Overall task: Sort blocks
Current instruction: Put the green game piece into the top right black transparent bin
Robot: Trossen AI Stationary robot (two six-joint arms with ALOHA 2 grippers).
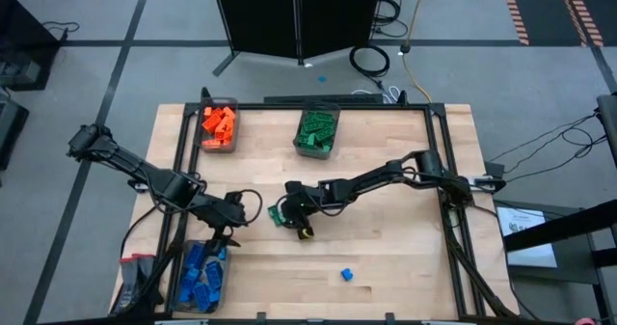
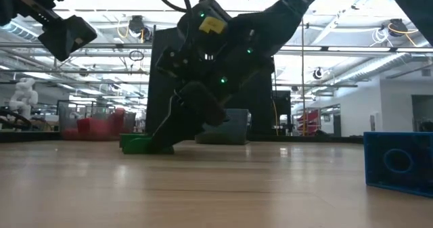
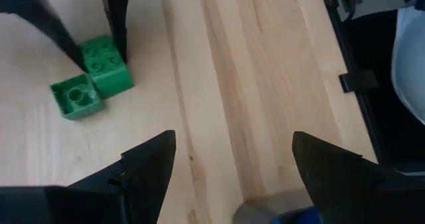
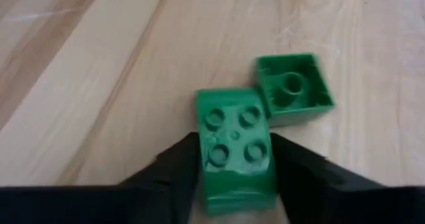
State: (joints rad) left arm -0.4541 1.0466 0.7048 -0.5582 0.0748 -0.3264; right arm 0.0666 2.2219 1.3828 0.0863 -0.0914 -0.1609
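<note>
Two green blocks lie side by side on the table's middle: one studs up (image 4: 234, 134), one upside down (image 4: 292, 90) with its hollow underside showing. My right gripper (image 4: 234, 159) is down at the table and shut on the studs-up block (image 3: 105, 66). My left gripper (image 3: 232, 144) hangs open above the table near the blue bin (image 1: 202, 277) at the near left, with nothing between its fingers. A single blue block (image 1: 346, 275) rests on the table toward the near edge. My right gripper pinches the studs-up green block by two opposite side walls (image 4: 202, 159), one finger (image 4: 176, 167) on each. The fingers come slanting down from the table's right side. The block sits on the table, studs up, with a corner against the upside-down block.
An orange-filled bin (image 1: 220, 124) and a green-filled bin (image 1: 316, 130) stand at the table's far edge. The blue bin at the near left holds several blue blocks. The wood between the bins and the near right part of the table is bare except for the two green blocks and the single blue one.
</note>
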